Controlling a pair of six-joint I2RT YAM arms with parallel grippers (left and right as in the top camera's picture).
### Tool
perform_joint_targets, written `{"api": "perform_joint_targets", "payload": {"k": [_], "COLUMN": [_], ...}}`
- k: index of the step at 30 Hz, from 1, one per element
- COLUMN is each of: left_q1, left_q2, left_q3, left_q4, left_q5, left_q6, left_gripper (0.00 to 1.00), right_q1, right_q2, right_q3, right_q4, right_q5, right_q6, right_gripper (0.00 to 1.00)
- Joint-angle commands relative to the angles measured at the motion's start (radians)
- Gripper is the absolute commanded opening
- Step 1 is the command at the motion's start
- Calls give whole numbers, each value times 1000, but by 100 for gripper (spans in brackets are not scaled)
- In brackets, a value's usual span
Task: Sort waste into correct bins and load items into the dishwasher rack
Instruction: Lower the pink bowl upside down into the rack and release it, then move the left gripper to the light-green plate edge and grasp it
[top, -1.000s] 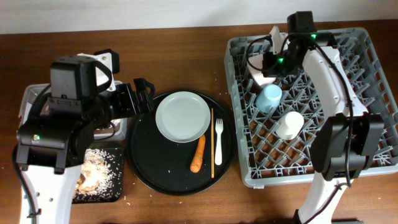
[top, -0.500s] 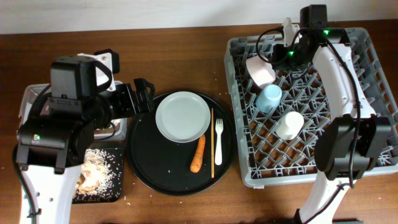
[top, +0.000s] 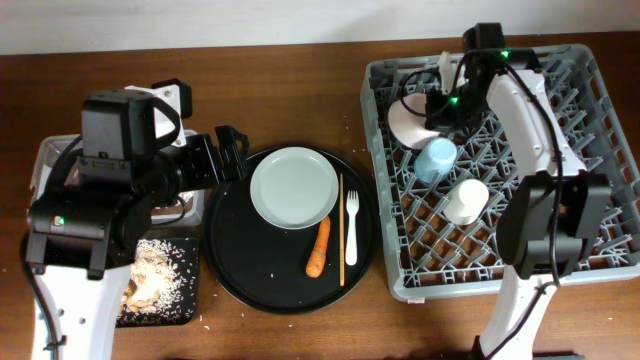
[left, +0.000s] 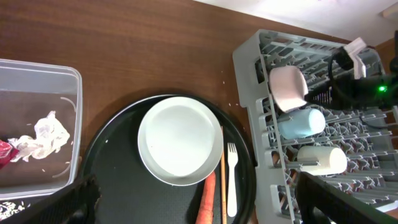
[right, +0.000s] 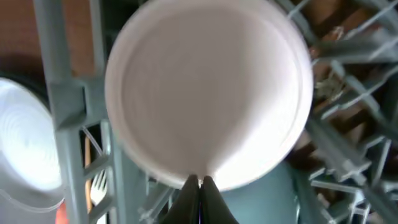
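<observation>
My right gripper (right: 199, 182) is shut on the rim of the white bowl (right: 208, 93), holding it tilted in the back-left corner of the grey dishwasher rack (top: 450, 285); the overhead view shows the bowl (top: 408, 120) too. The light blue cup (top: 435, 158) and white cup (top: 465, 200) lie in the rack. The pale plate (top: 293, 187), carrot (top: 318, 248), chopsticks (top: 341, 230) and fork (top: 351, 218) lie on the round black tray. My left gripper (left: 199, 208) is open and empty above that tray's left edge. The clear tub (left: 43, 67) holds tissue (left: 46, 134) and the red wrapper (left: 5, 152).
The round black tray (top: 240, 270) sits at the table's middle. The shallow black rectangular tray (top: 190, 305) at front left holds rice scraps (top: 155, 270). My left arm covers most of the clear tub in the overhead view. Small crumbs lie on the wood.
My right gripper swung right and then back left with the white bowl, which now sits slightly further left in the rack's back corner. The left arm has not moved.
</observation>
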Motion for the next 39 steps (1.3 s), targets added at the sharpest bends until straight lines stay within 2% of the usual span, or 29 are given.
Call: {"api": "perform_joint_targets", "payload": {"k": [1, 3, 5, 7, 8, 12, 14, 17, 19, 25, 28, 34, 38, 39], "left_q1": [3, 3, 3, 3, 3, 3, 3, 3, 3, 3, 3, 3, 3, 3], "left_q2": [0, 0, 0, 0, 0, 0, 0, 0, 0, 0, 0, 0, 0, 0], "left_q3": [12, 12, 12, 12, 12, 12, 12, 12, 12, 12, 12, 12, 12, 12], "left_q4": [-2, -2, -2, -2, -2, -2, -2, -2, -2, -2, -2, -2, -2, -2], "left_q5": [-7, -8, -8, -8, -8, -8, -8, -8, -8, -8, -8, -8, -8, -8], "left_q6": [11, 11, 11, 11, 12, 11, 11, 11, 11, 11, 11, 11, 11, 12], "left_gripper": [99, 99, 99, 99, 99, 99, 99, 99, 99, 99, 99, 99, 99, 99], "right_q1": [5, 5, 5, 5, 3, 3, 3, 6, 6, 5, 5, 6, 5, 5], "right_q2": [-42, -80, -126, -157, -171, -231, -245, -247, -247, -247, -246, -246, -246, -246], "right_q3": [90, 147, 238, 312, 358, 446, 446, 446, 446, 445, 445, 445, 445, 445], "right_q4": [-44, -98, -200, -290, -345, -467, -519, -531, -531, -531, -531, -531, -531, -531], "right_q5": [-5, -6, -5, -5, -5, -5, -6, -29, -88, -87, -87, -84, -84, -83], "right_q6": [-13, -12, -12, -12, -12, 5, 22, 23, 22, 21, 21, 21, 21, 21], "right_gripper": [5, 6, 12, 20, 28, 50, 51, 52, 58, 64, 73, 82, 99, 99]}}
